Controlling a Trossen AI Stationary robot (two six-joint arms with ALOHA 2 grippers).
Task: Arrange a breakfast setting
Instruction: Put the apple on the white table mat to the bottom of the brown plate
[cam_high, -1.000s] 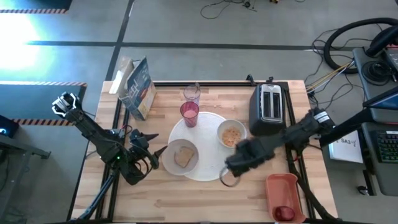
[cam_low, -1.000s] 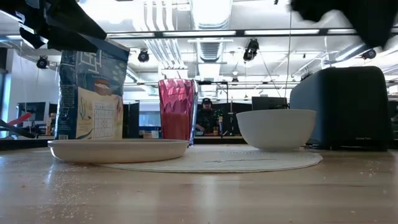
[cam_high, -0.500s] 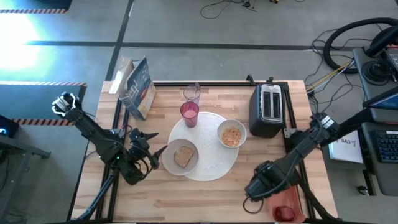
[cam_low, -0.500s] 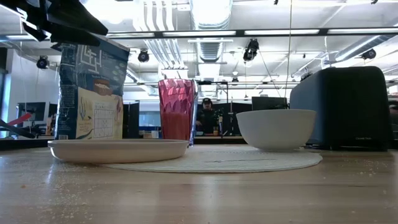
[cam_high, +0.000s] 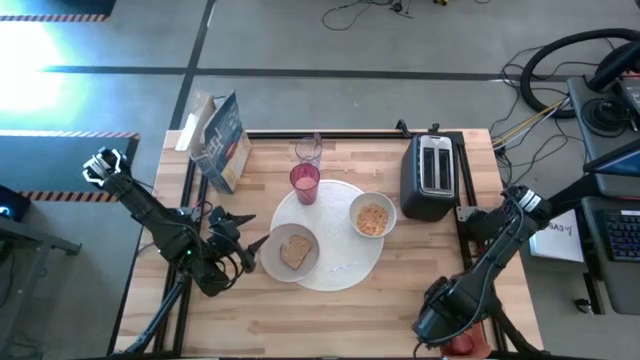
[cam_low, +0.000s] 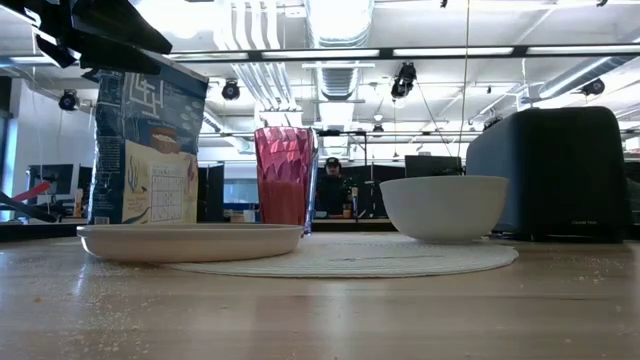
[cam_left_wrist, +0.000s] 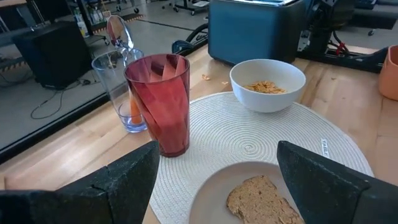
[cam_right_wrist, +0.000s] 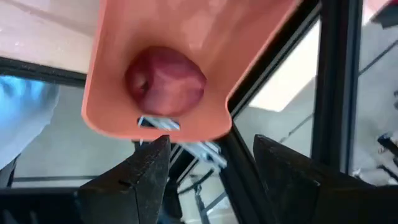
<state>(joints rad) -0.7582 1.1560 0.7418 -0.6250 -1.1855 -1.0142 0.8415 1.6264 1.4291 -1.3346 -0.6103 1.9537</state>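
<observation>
The large white round placemat (cam_high: 340, 245) lies mid-table. On it rest the plate (cam_high: 288, 252) with the toast slice (cam_high: 295, 250) and the white bowl (cam_high: 373, 217), which holds cereal. The pink tumbler (cam_high: 304, 183) stands at its far edge, next to the clear glass (cam_left_wrist: 118, 90) with the orange-handled spoon (cam_left_wrist: 115, 30) standing in it. The dark-red fruit (cam_right_wrist: 165, 81) lies in the orange-red tray (cam_right_wrist: 186, 37) at the near right corner. My left gripper (cam_left_wrist: 217, 186) is open, just left of the plate. My right gripper (cam_right_wrist: 208, 180) is open above the tray, over the fruit.
A black toaster (cam_high: 430, 175) stands at the far right. A cereal box (cam_high: 222, 145) stands at the far left corner. Crumbs lie scattered on the wood near the front edge (cam_low: 300, 310). The table's near middle is bare wood.
My right gripper has swung from beside the bowl and large placemat toward the table's near right corner, and now hangs over the tray with the fruit. Its arm has left the low view.
</observation>
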